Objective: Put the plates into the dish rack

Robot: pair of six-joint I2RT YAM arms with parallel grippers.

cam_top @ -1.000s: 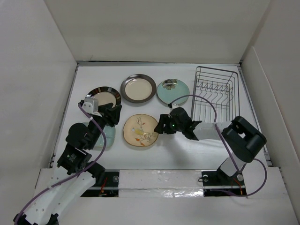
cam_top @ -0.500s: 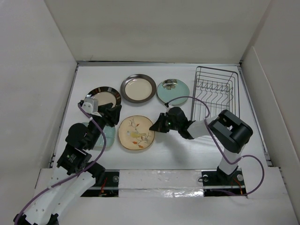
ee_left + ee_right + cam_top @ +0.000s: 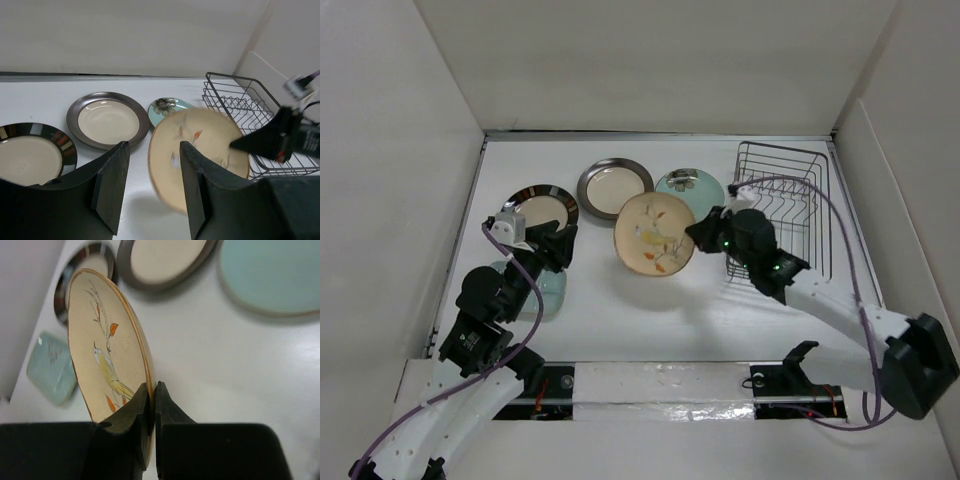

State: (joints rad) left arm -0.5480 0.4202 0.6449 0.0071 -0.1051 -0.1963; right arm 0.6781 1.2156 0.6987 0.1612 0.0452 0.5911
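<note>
Top view looks down; wrist views close, sharing bird plate [image 3: 655,234].

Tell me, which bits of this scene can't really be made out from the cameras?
- Pale green plate: top view, mostly hidden under the left arm.
- Bird plate: left wrist view, blurred, picture unreadable.
- Teal plate: left wrist view, largely hidden behind the bird plate.
- Dark-rimmed plate: left wrist view, cut off by the left edge.
- Dish rack: left wrist view, near side hidden by the right arm.
</note>
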